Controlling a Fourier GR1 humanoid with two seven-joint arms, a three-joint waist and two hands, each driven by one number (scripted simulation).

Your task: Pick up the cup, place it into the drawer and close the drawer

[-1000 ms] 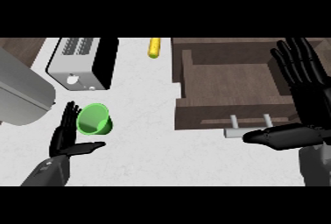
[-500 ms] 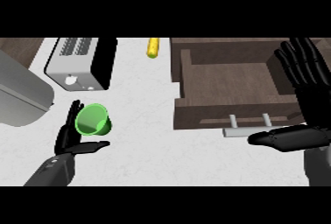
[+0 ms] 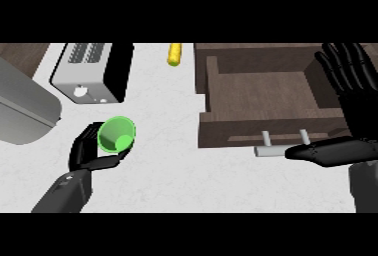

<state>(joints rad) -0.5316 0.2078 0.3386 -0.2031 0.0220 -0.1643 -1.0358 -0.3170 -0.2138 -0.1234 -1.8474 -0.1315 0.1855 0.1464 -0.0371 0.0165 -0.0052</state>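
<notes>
The left hand (image 3: 92,150) is curling its black fingers around the green cup (image 3: 117,134), holding it over the white speckled counter (image 3: 184,175). The cup is round and shiny, tipping so its open mouth is showing. The right hand (image 3: 347,100) is resting open at the right edge, fingers straight up, thumb lying near the drawer's pale bar handle (image 3: 284,145). The brown wooden drawer (image 3: 262,95) is standing open, a deep square box. A boxy silver toaster (image 3: 92,70) is sitting behind the cup, and something small and yellow (image 3: 174,54) is lying near the back.
</notes>
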